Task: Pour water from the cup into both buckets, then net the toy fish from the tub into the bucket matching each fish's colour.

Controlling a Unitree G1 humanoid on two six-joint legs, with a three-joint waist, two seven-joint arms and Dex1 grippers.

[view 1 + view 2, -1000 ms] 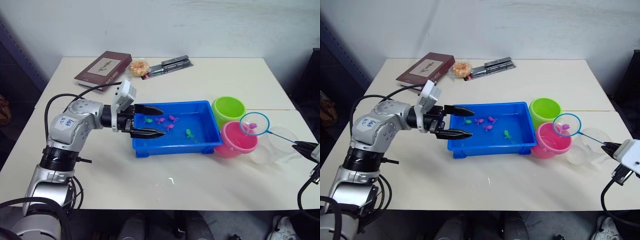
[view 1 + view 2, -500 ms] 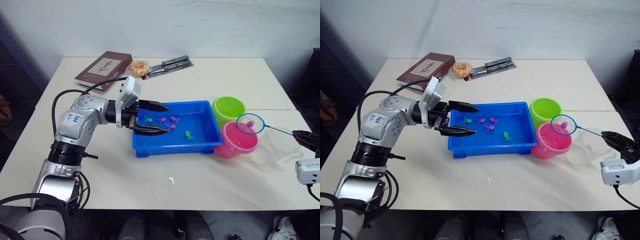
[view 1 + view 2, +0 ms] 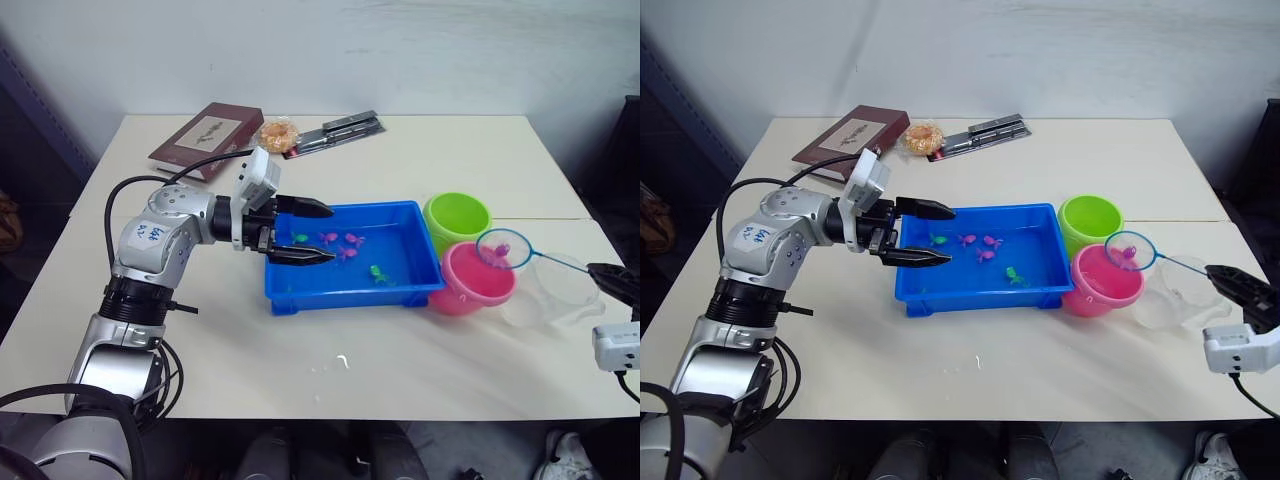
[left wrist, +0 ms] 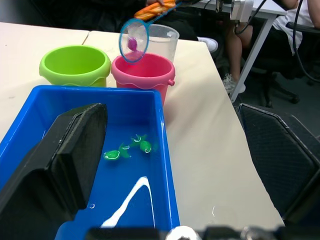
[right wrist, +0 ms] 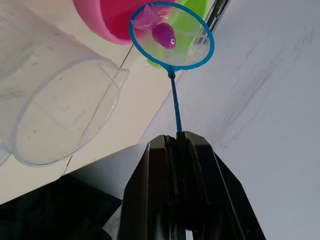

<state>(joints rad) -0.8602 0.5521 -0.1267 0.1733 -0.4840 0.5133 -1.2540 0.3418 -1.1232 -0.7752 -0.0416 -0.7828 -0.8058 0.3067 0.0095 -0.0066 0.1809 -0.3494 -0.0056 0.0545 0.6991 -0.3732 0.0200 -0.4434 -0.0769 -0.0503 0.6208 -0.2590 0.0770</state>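
Head views: the left gripper (image 3: 308,231) hangs with its fingers spread over the left end of the tub (image 3: 352,290). The net (image 3: 503,248) carries a pink fish (image 3: 497,252) above the pink bucket (image 3: 470,282).

Right wrist view: the right gripper (image 5: 177,145) is clamped on the net's handle.

Judgement: step in hand is depositing; next, tip the hoop over the pink bucket.

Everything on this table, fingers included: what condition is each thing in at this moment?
Left gripper: open, over the tub's near-left end.
Right gripper: shut on the net handle.
Net: raised above the pink bucket, one pink fish inside.
Pink bucket: upright.
Green bucket: upright.
Cup: upright beside the pink bucket.
Tub: holds water, green and pink fish afloat.
Book: closed, lying flat.
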